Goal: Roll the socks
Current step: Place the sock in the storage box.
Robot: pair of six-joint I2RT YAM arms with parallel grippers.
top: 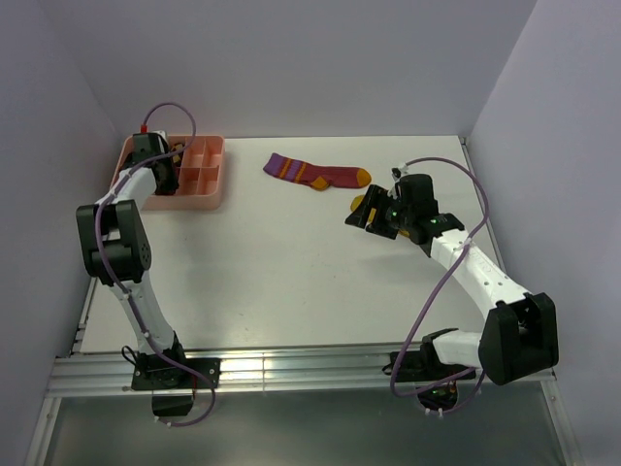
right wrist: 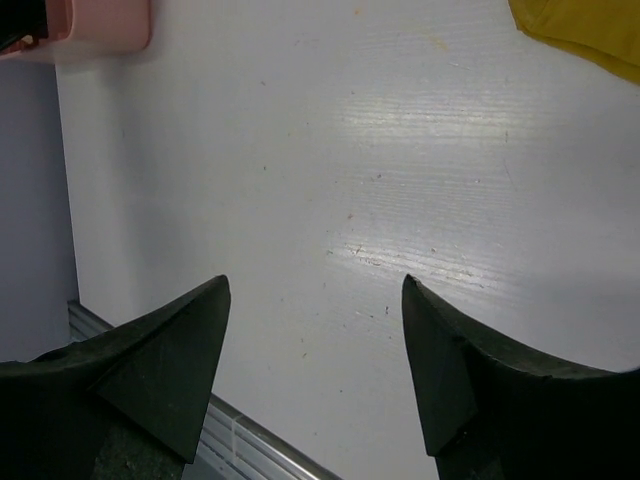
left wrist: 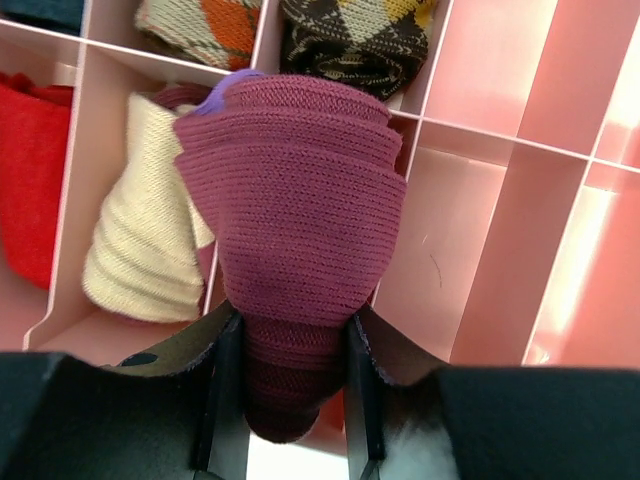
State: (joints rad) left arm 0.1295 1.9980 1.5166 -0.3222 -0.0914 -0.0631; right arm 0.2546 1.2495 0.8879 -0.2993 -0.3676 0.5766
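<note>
From above, a pink tray (top: 194, 204) sits at the far left of the table (top: 272, 282). One flat maroon sock (top: 315, 173) lies behind centre, and the right arm partly hides one mustard sock (top: 360, 202).

Left wrist: the left end effector (left wrist: 290, 400) is clamped on one rolled maroon sock (left wrist: 300, 230) over the tray's compartments, beside one red roll (left wrist: 30, 170) and one cream roll (left wrist: 140, 240).

Right wrist: the right end effector (right wrist: 315, 285) gapes wide above the table, holding nothing
</note>
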